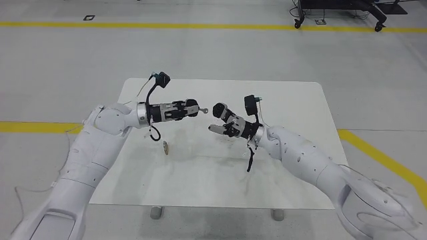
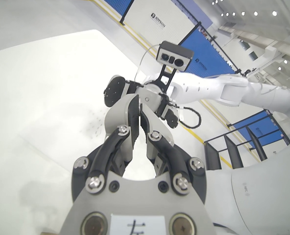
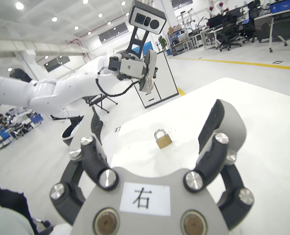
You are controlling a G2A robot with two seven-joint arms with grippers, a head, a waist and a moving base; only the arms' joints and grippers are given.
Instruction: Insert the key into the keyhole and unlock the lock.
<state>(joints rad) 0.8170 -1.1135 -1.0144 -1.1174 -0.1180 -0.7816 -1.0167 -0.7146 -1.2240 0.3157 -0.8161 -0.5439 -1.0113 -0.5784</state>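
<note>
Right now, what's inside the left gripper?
Left gripper is shut on the key: a thin metal end sticks out past its tips in the top view. The part clamped inside is covered.

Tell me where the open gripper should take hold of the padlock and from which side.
Pinch the padlock by its brass body, across the narrow side edges, coming down from above with the right gripper. It stands upright on the table; keep the end opposite the shackle clear: the keyhole is probably there.
</note>
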